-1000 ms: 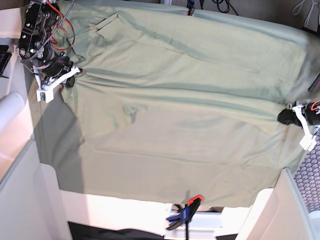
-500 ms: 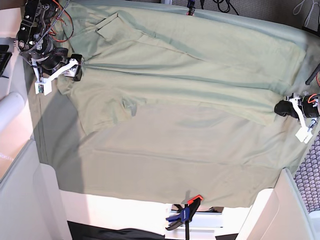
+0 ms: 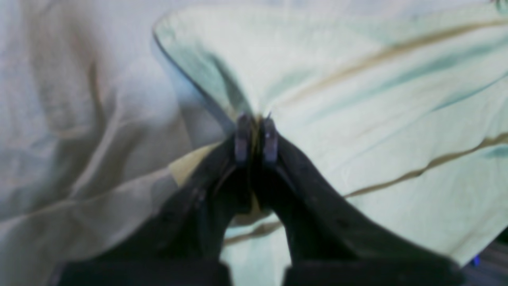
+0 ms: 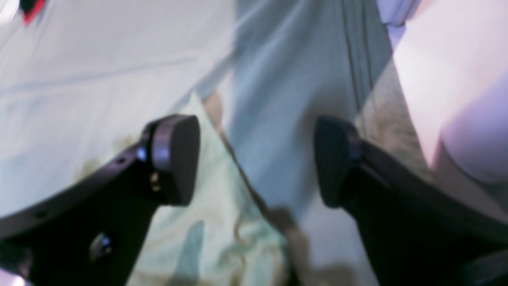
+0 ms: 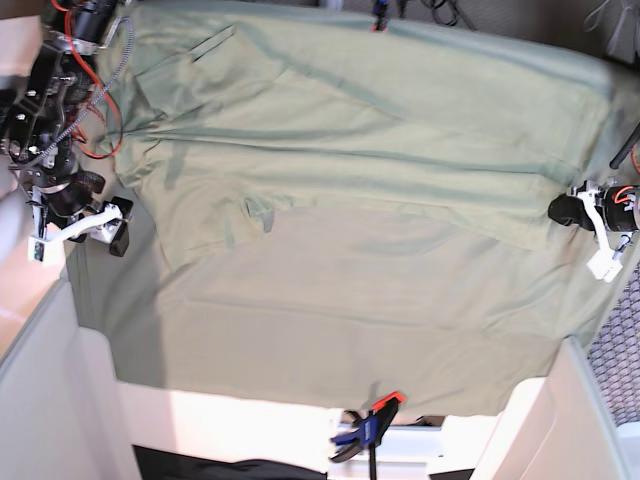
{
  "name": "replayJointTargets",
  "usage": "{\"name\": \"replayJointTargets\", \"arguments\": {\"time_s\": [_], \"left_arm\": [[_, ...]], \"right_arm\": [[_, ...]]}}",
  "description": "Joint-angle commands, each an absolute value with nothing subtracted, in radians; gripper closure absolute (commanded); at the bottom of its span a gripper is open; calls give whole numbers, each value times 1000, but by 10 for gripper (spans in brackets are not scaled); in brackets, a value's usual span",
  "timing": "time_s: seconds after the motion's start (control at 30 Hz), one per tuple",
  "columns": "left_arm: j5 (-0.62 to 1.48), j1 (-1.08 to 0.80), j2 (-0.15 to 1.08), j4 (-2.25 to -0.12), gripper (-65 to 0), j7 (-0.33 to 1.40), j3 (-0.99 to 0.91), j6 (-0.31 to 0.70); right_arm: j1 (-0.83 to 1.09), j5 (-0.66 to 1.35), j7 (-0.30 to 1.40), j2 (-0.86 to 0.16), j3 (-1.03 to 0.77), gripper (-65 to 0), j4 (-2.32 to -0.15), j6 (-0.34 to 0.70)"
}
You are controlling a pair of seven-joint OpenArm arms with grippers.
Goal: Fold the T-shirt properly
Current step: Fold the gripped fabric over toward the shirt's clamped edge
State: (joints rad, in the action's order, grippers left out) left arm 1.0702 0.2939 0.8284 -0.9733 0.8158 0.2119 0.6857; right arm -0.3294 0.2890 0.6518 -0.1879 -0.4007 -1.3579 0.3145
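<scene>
One tool pinching the T-shirt, the other spread wide off the edge

We've got the T-shirt (image 5: 330, 190) lying mostly flat across the big sage sheet (image 5: 330, 350) that covers the counter, filling the middle and reaching up toward 12 o'clock in the base view, with long creases running side to side. Our left tool (image 5: 575, 210) sits at 3 o'clock, its fingers (image 3: 242, 137) pressed together on a raised fold of the shirt, so the fabric peaks right at the tips in the left wrist view. Our right tool (image 5: 100, 222) hangs at 9 o'clock just off the shirt's edge, its pads (image 4: 176, 159) spread well apart with nothing between them but sheet and a bit of shirt edge below. A clamp (image 5: 370, 425) with orange and blue handles grips the sheet at 6 o'clock.
</scene>
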Motion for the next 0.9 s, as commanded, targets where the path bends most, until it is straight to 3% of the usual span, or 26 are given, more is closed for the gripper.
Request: {"name": "replayJointTargets", "arguments": {"time_s": [0.0, 0.3, 0.7, 0.77, 0.87], "left_arm": [[1086, 307, 854, -987, 0, 806, 202, 698], [1089, 265, 856, -1003, 0, 805, 202, 698], [1096, 265, 856, -1003, 0, 801, 202, 698], [1096, 266, 856, -1003, 0, 801, 202, 698], [1096, 266, 856, -1003, 0, 801, 202, 698]], "right_arm": [[-370, 282, 614, -189, -397, -443, -1332, 315], [-465, 204, 459, -182, -292, -443, -1029, 319], [-456, 149, 447, -137, -132, -435, -1007, 322], [-456, 122, 435, -130, -131, -330, -1007, 321], [-456, 110, 414, -131, -131, -59, -1007, 321]]}}
